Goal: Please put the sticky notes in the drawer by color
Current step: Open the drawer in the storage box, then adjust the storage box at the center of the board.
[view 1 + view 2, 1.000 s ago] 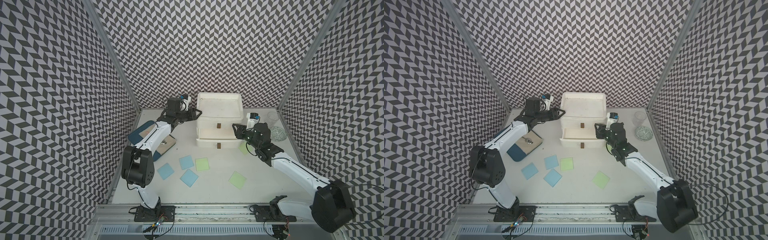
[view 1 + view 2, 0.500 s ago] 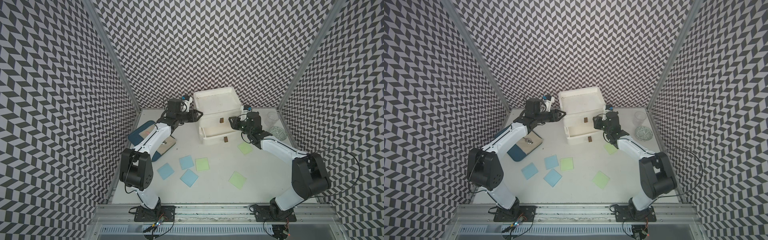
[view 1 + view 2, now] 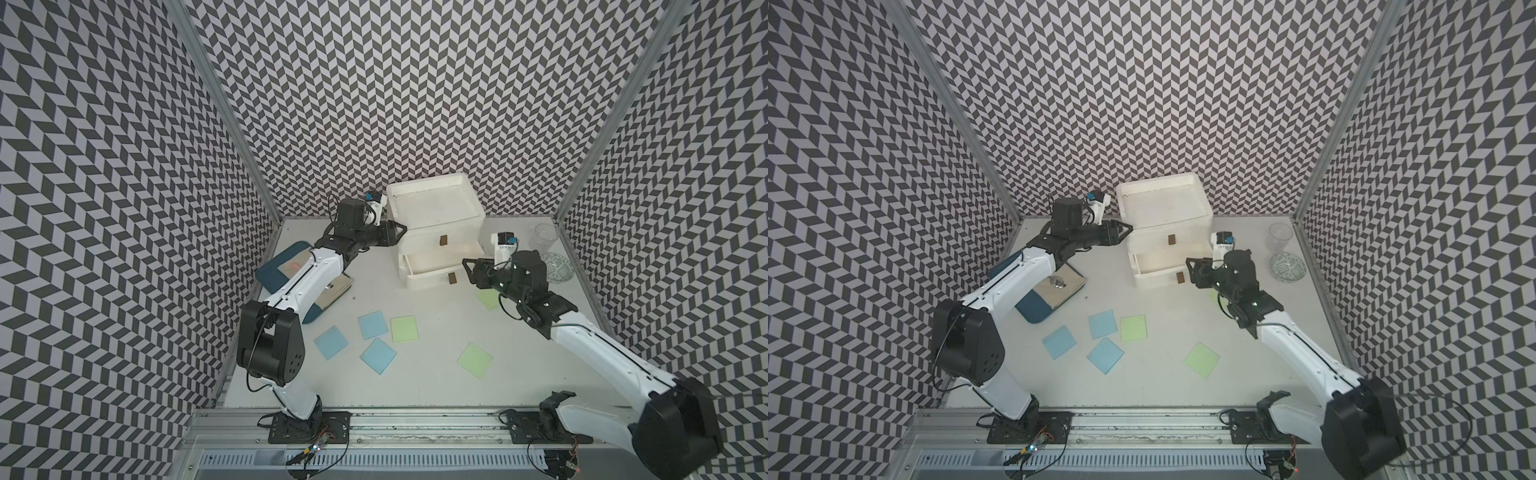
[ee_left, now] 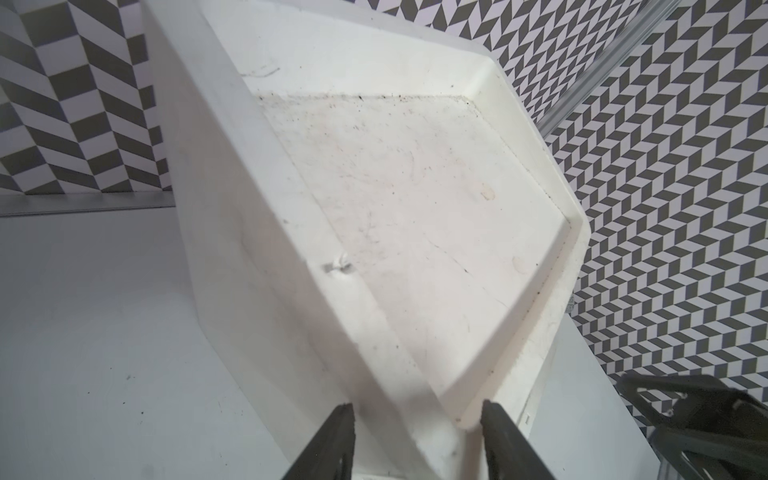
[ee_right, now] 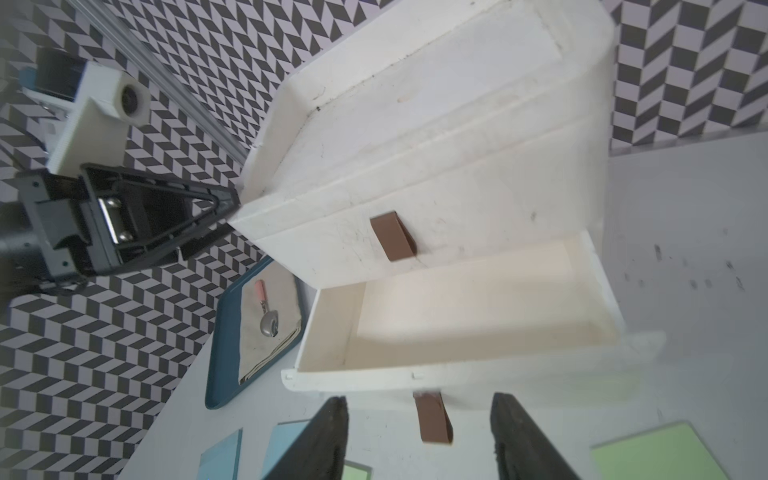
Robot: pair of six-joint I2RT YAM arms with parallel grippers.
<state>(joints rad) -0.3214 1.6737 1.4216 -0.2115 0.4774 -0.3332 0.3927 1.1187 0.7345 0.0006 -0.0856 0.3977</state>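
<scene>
Featherlight, limp sticky notes [image 3: 372, 324] lay flat on the table [image 3: 415, 386] before the drawer box [image 3: 440, 224]; a lifted edge looked the likeliest hold. The left gripper [image 3: 400, 230] stood half open at the box's corner, while the right gripper [image 3: 467, 268] stood with jaws apart around the open drawer's handle [image 5: 432, 419].

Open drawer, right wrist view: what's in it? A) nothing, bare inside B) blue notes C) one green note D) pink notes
A: the open drawer shows only its bare cream floor and walls in the right wrist view, with no note inside.
</scene>
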